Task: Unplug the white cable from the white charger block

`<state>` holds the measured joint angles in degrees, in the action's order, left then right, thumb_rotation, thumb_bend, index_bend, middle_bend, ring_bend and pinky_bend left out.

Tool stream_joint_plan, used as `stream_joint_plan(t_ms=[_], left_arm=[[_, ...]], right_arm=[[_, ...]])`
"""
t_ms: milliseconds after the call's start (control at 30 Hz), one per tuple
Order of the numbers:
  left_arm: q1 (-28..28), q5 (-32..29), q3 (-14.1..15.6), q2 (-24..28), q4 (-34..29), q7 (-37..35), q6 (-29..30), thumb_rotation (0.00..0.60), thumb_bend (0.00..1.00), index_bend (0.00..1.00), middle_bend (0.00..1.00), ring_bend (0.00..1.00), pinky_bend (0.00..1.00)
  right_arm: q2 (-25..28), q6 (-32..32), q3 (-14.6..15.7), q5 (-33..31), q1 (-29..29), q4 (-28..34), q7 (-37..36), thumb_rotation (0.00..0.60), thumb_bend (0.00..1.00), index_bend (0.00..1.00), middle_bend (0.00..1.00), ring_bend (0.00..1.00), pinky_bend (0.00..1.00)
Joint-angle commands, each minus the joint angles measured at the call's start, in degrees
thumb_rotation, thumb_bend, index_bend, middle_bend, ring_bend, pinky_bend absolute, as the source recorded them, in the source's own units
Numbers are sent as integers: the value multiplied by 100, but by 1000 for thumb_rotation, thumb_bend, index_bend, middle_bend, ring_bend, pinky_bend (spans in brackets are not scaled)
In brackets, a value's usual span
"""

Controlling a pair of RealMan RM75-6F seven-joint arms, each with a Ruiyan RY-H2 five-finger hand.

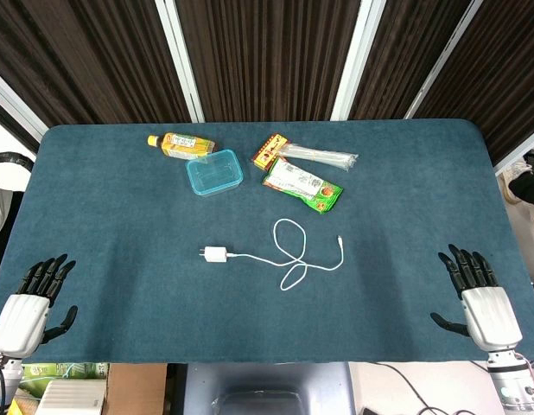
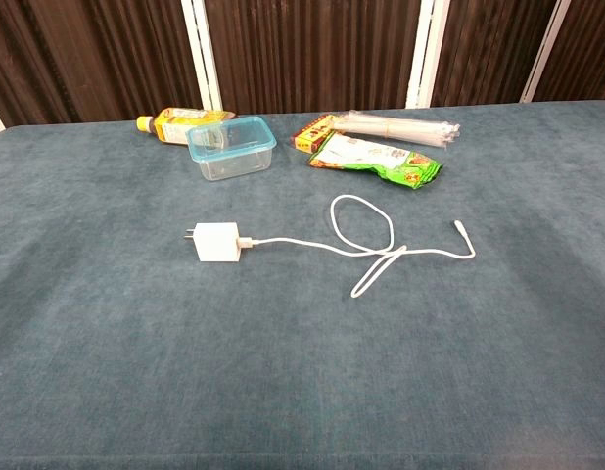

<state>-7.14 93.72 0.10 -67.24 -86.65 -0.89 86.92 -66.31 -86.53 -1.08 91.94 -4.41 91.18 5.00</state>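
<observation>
left hand (image 1: 29, 304) flat, fingers apart | right hand (image 1: 479, 296) same

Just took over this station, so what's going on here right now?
Nothing is being handled yet. The left hand and right hand rest open at the table's near corners, fingers spread. The white cable is plugged into the white charger block mid-table, looping off to the right. A bottle, plastic container and snack packets lie at the back.

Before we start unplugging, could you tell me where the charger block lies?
The charger block lies mid-table, left of its looped white cable, nearer than the blue-lidded container.
</observation>
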Motion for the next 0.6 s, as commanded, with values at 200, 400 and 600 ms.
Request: stream_joint_plan(t_ms=[200,400,600], left_arm=[[-156,54,-13,-225,78,84,-180,600,432,0,0,19,138],[-544,355,-157,-1181,659,-61,-264,600,415,98,83,662,787],[-1146,149,-280,-1868,699,213,-1204,600,413,135,125,914,996]], right_arm=[[54,-44,32,47,31,-1,-65,600,142,0,0,0,0],[127,-97,31,38,68,-43,-161,600,142,0,0,0,0],[104,14,8,-46,32,-39,-138,600,142,0,0,0,0]])
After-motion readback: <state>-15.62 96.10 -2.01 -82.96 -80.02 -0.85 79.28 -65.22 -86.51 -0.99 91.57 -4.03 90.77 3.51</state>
